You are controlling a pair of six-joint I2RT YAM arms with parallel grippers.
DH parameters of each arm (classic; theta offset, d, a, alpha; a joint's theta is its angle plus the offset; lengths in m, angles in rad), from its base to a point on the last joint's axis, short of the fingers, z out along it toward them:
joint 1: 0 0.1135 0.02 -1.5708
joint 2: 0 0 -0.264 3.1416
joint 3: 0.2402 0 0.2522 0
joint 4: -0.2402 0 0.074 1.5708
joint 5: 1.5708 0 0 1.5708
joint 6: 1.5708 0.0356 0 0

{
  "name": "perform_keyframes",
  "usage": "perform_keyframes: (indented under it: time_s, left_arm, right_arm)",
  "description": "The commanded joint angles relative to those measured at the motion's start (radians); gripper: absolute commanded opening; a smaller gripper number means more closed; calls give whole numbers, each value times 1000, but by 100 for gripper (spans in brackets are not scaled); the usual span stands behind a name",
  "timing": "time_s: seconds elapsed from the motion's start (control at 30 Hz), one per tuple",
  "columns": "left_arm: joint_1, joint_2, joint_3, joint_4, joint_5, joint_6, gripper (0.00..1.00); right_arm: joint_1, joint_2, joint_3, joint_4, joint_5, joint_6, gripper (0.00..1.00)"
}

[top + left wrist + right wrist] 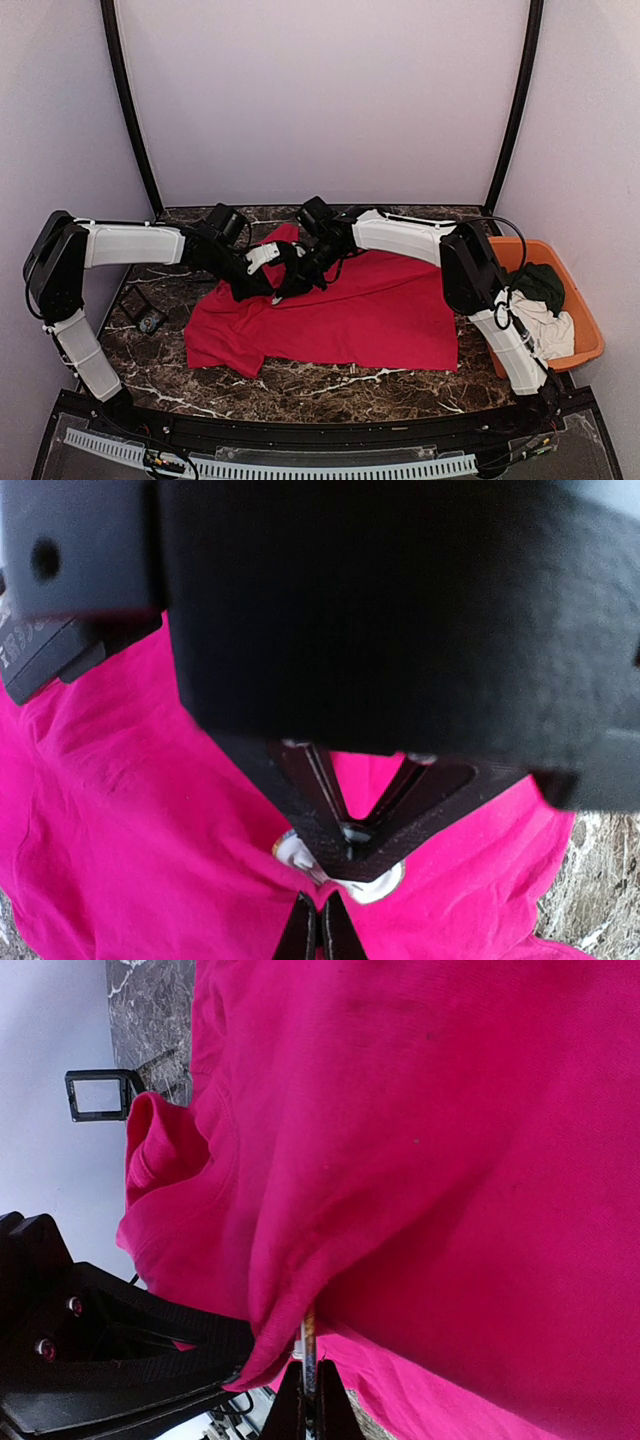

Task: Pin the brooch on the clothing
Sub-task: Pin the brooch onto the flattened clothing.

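Note:
The bright red T-shirt point(370, 310) lies spread on the dark marble table. Both grippers meet over its upper left part. My left gripper point(280, 285) is shut on a pinch of the shirt's fabric point(130, 820), seen at the bottom of the left wrist view point(320, 930). My right gripper point(300, 270) is shut on the brooch point(375, 888), a round white disc with a gold rim. In the right wrist view the brooch point(308, 1345) stands edge-on between the shut fingertips point(308, 1405), pressed against a fold of the shirt point(450, 1160). The brooch's pin is hidden.
An orange basket point(585, 320) at the right table edge holds a dark green garment point(540, 283) and a white cloth point(545, 325). A small black object point(150, 320) lies on the marble left of the shirt. Black frame posts stand at the back corners.

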Motion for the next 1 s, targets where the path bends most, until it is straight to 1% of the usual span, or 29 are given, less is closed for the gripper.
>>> perform_keyframes:
  time_s: [0.0,0.27,0.63,0.97]
  left_arm:
    - [-7,-64,-18,32,22,42,1]
    - [-7,-74,-31,41,15,57,1]
    - [-7,-74,-16,-21,-7,98,1]
    - [-14,-74,-9,-40,1,113,1]
  right_arm:
    - [27,31,16,-21,-22,-34,0]
    - [36,11,10,-20,-56,-70,0]
    - [13,-47,-54,-18,-79,-88,0]
    - [6,-59,-62,-45,-135,-103,0]
